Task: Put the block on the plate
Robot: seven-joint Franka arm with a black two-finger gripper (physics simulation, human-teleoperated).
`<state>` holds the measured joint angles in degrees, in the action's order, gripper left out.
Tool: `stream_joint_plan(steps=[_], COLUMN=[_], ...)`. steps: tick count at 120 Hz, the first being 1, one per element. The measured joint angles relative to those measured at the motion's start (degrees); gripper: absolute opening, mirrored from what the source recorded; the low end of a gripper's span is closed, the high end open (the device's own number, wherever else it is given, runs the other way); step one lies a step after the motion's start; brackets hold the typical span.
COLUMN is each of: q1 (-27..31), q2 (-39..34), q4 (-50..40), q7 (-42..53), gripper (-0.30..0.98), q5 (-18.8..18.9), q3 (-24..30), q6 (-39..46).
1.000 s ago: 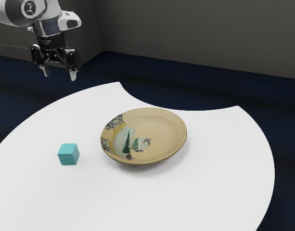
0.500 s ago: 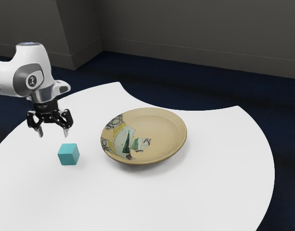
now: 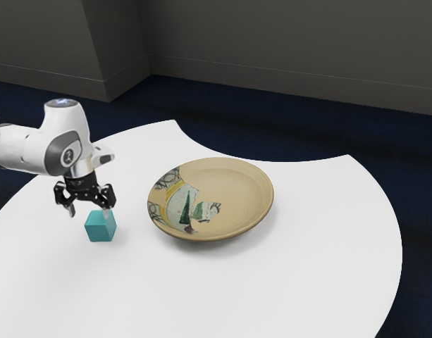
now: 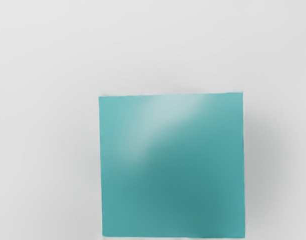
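Observation:
My gripper (image 3: 88,213) is low over the table in the exterior view, open, its two fingertips apart. The teal block (image 3: 101,227) rests on the table just beneath it; one fingertip overlaps the block's upper edge in that view, and whether they touch I cannot tell. In the wrist view the block (image 4: 172,167) appears large and close under the hand. A tan plate (image 3: 233,193) with a painted pattern on one side lies toward the exterior view's right of the block, with nothing on it.
The round white table (image 3: 300,282) bears both things and has a curved notch in its far edge, behind the plate. Dark floor and a grey wall (image 3: 272,42) lie beyond.
My hand has come down from high beyond the table's edge to just over the block, shifting lastly toward the exterior view's right. Block and plate have stayed put.

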<state>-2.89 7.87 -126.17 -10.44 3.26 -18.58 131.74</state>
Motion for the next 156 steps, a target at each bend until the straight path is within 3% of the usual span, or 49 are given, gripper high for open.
stream_joint_plan(steps=[20,51,130,156], q1=[-0.06,-0.04,0.16,0.15], q2=[3.01,5.76,10.7,10.68], q4=[1.75,2.83,4.79,4.77], q7=[2.22,4.58,7.56,8.06], gripper=[0.69,0.69,0.68,0.48], q5=[-0.46,-5.58,-7.98,-8.45], q3=[0.03,-0.06,-0.59,-0.65], q6=[2.8,4.59,5.33,5.32])
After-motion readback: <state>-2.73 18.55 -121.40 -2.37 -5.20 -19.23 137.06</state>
